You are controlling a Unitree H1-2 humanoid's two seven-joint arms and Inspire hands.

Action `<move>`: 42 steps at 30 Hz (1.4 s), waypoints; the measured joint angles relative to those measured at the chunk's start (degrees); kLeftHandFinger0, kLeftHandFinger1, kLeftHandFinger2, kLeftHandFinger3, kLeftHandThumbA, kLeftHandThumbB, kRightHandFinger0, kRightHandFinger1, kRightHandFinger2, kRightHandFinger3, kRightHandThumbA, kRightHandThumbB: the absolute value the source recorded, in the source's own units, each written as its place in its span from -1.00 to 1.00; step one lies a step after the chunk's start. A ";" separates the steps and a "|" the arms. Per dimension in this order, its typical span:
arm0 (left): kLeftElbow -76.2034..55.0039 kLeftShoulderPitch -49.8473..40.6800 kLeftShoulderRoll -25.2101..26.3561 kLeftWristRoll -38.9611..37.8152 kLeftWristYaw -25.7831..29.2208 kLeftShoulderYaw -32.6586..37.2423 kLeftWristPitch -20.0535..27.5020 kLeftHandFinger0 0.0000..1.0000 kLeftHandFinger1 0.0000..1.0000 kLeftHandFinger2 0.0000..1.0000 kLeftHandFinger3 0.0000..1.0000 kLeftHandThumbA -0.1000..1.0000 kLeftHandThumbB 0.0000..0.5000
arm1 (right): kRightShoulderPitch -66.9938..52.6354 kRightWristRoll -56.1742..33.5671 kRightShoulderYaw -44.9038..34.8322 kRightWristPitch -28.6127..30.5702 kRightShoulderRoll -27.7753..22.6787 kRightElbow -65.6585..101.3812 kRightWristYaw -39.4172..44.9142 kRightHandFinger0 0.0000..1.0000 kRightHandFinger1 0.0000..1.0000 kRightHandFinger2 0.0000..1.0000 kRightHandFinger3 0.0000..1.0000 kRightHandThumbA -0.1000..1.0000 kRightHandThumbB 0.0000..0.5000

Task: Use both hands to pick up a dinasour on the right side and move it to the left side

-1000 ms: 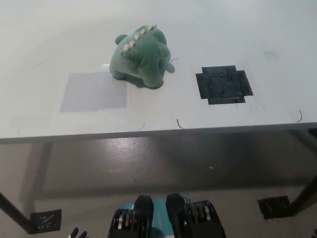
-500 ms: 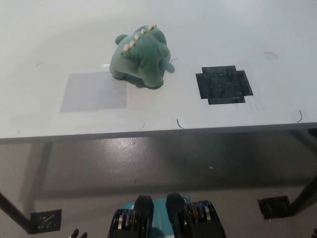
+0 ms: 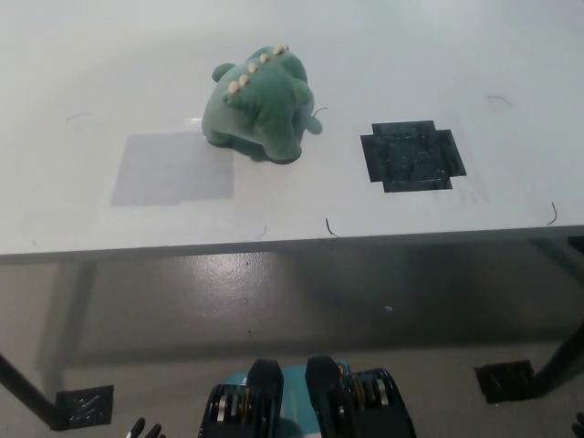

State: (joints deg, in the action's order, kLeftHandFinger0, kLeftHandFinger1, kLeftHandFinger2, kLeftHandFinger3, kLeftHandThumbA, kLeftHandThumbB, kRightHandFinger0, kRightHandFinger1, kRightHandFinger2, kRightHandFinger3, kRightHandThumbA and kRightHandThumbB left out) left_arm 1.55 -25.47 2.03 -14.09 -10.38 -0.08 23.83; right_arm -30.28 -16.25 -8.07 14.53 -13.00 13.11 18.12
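A green plush dinosaur (image 3: 261,108) with cream spikes along its back sits on the white table (image 3: 383,55). It lies between a grey square patch (image 3: 172,168) on its left and a black cross-shaped tape mark (image 3: 412,156) on its right, touching the grey patch's upper right corner. Neither hand is near the toy. Only a few dark fingertips of the left hand (image 3: 142,429) poke up at the bottom edge, far below the table. A dark sliver in the bottom right corner may be the right hand (image 3: 578,425).
The table's front edge (image 3: 292,243) runs across the middle of the picture, with grey floor below it. Black table legs with foot plates stand at the lower left (image 3: 84,405) and lower right (image 3: 505,378). Thin dark threads lie on the tabletop.
A small dark sliver has come into the bottom right corner. The dinosaur and the fingertips at the lower left have not moved.
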 measured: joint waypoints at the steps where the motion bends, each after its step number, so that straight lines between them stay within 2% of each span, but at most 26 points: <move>1: 0.00 0.03 -0.01 0.04 0.00 0.01 0.00 1.00 1.00 1.00 1.00 1.00 0.65 | 0.04 -0.02 0.00 0.00 -0.01 0.01 0.00 1.00 1.00 1.00 1.00 0.92 -0.82; 3: -0.15 0.08 -0.01 0.16 0.01 0.01 -0.02 1.00 1.00 1.00 1.00 1.00 0.66 | 0.21 -0.08 0.00 -0.06 -0.01 0.20 0.00 1.00 1.00 1.00 1.00 0.91 -0.77; 5: -0.62 0.08 -0.02 0.20 0.01 0.00 -0.04 1.00 1.00 1.00 1.00 1.00 0.61 | 0.31 -0.12 0.00 -0.16 -0.01 0.54 0.00 1.00 1.00 1.00 1.00 0.90 -0.80; 7: -0.85 0.11 -0.02 0.26 0.02 0.00 -0.04 1.00 1.00 1.00 1.00 1.00 0.56 | 0.38 -0.13 0.00 -0.16 -0.01 0.62 -0.01 1.00 1.00 1.00 1.00 0.93 -0.69; 8: -1.06 0.10 -0.02 0.34 0.03 0.01 -0.05 1.00 1.00 1.00 1.00 1.00 0.56 | 0.39 -0.14 -0.01 -0.16 -0.02 0.61 -0.01 1.00 1.00 1.00 1.00 0.92 -0.70; 10: -1.43 0.10 -0.02 0.51 0.04 0.00 -0.05 0.98 1.00 1.00 1.00 1.00 0.50 | 0.39 -0.20 -0.01 -0.16 -0.04 0.61 -0.01 1.00 1.00 1.00 1.00 0.92 -0.56; 11: -1.51 0.10 -0.06 0.58 0.06 -0.02 -0.06 0.76 0.94 1.00 1.00 1.00 0.53 | 0.39 -0.21 -0.02 -0.16 -0.04 0.58 -0.01 1.00 1.00 1.00 1.00 0.89 -0.66; 12: -1.55 0.10 -0.17 0.70 0.15 -0.08 -0.06 0.68 0.85 1.00 1.00 1.00 0.54 | 0.41 -0.21 -0.05 -0.16 -0.03 0.53 -0.02 1.00 1.00 1.00 1.00 0.86 -0.65; 13: -1.55 0.10 -0.32 0.82 0.24 -0.13 -0.06 0.44 0.59 1.00 1.00 1.00 0.56 | 0.45 -0.24 -0.09 -0.15 -0.03 0.43 -0.02 1.00 1.00 1.00 1.00 0.78 -0.59; 14: -1.55 0.10 -0.48 0.93 0.30 -0.19 -0.06 0.30 0.42 0.80 1.00 1.00 0.66 | 0.54 -0.30 -0.14 -0.13 -0.02 0.24 -0.02 0.90 0.97 1.00 1.00 0.75 -0.53; 15: -1.55 0.10 -0.66 1.01 0.34 -0.19 -0.05 -0.13 -0.07 0.24 1.00 1.00 0.81 | 0.76 -0.38 -0.23 -0.10 0.01 -0.11 -0.02 0.31 0.35 0.46 1.00 0.67 -0.47; 16: -1.54 0.10 -0.84 0.92 0.33 -0.18 -0.05 -0.35 -0.32 -0.06 0.95 0.99 0.86 | 0.93 -0.50 -0.32 -0.10 0.07 -0.43 -0.03 0.03 0.07 0.25 1.00 0.64 -0.48; 17: -1.54 0.11 -1.00 0.86 0.33 -0.20 -0.02 -0.42 -0.38 -0.15 0.88 0.98 0.88 | 1.07 -0.60 -0.43 -0.10 0.19 -0.48 -0.10 -0.11 -0.04 0.15 1.00 0.61 -0.47; 18: -1.54 0.12 -1.24 0.77 0.34 -0.23 0.00 -0.47 -0.46 -0.28 0.75 0.96 0.78 | 1.23 -0.75 -0.56 -0.10 0.38 -0.48 -0.20 -0.24 -0.18 0.00 1.00 0.57 -0.46; 19: -1.52 0.13 -1.37 0.73 0.33 -0.24 0.02 -0.40 -0.48 -0.36 0.66 0.92 0.74 | 1.36 -0.86 -0.63 -0.10 0.54 -0.47 -0.27 -0.16 -0.09 0.11 1.00 0.57 -0.45; 20: -1.51 0.16 -1.50 0.63 0.31 -0.23 0.08 -0.18 -0.31 -0.16 0.76 0.87 0.57 | 1.47 -0.98 -0.68 -0.10 0.68 -0.47 -0.32 0.16 0.17 0.39 1.00 0.51 -0.52; 21: -1.51 0.20 -1.59 0.51 0.30 -0.23 0.11 0.16 -0.03 0.06 0.98 0.78 0.55 | 1.55 -1.06 -0.73 -0.10 0.85 -0.47 -0.37 0.49 0.37 0.55 1.00 0.53 -0.43; 22: -1.53 0.22 -1.64 -0.20 0.16 -0.21 0.05 0.26 -0.04 -0.02 1.00 0.75 0.52 | 1.59 -1.51 -0.75 -0.11 0.96 -0.48 -0.36 0.61 0.43 0.60 1.00 0.54 -0.40; 23: -1.59 0.21 -1.70 -1.30 -0.11 -0.19 -0.14 0.63 0.46 0.45 1.00 0.77 0.63 | 1.62 -2.18 -0.75 -0.11 1.04 -0.48 -0.32 1.00 1.00 1.00 1.00 0.72 -0.21; 24: -1.64 0.21 -1.74 -2.36 -0.27 -0.18 -0.43 1.00 1.00 0.92 1.00 0.81 0.60 | 1.63 -2.81 -0.74 -0.26 1.05 -0.47 -0.25 1.00 1.00 1.00 1.00 0.86 -0.09; 26: -1.72 0.22 -1.82 -4.13 -0.49 -0.19 -1.22 1.00 1.00 1.00 1.00 0.82 0.58 | 1.64 -4.02 -0.70 -0.98 1.03 -0.47 -0.08 1.00 1.00 1.00 1.00 0.90 -0.02; 27: -1.75 0.22 -1.83 -5.85 -0.73 -0.20 -2.12 1.00 1.00 1.00 1.00 0.96 0.51 | 1.65 -5.09 -0.64 -1.84 1.01 -0.47 0.03 1.00 1.00 1.00 1.00 0.85 0.05; 28: -1.77 0.22 -1.83 -7.07 -0.87 -0.23 -2.77 1.00 1.00 1.00 1.00 1.00 0.48 | 1.69 -5.93 -0.64 -2.51 1.00 -0.46 0.06 1.00 1.00 1.00 1.00 0.86 0.15; 30: -1.85 0.22 -1.83 -9.35 -1.10 -0.34 -4.02 1.00 1.00 1.00 1.00 0.94 0.46 | 1.79 -7.66 -0.65 -3.95 0.99 -0.42 0.05 1.00 1.00 1.00 1.00 0.85 0.18; 34: -2.08 0.22 -1.82 -13.99 -1.37 -0.69 -6.53 1.00 1.00 1.00 1.00 0.93 0.41 | 2.14 -10.98 -0.69 -6.55 0.99 -0.35 0.02 1.00 1.00 1.00 1.00 0.80 0.09; 42: -4.56 0.21 -1.89 -23.19 -1.45 -1.54 -11.28 1.00 1.00 1.00 1.00 0.89 0.45 | 2.48 -17.65 -1.15 -11.29 0.98 -0.13 -0.01 1.00 1.00 1.00 1.00 0.77 0.17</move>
State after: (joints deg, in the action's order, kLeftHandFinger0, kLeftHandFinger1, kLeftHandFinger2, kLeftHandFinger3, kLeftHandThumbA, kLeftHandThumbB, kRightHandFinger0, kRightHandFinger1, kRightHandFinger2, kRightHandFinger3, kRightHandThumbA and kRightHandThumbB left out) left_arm -3.02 -25.26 0.14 -37.28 -11.83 -1.62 12.54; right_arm -27.79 -33.90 -9.22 3.24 -12.02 12.98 18.10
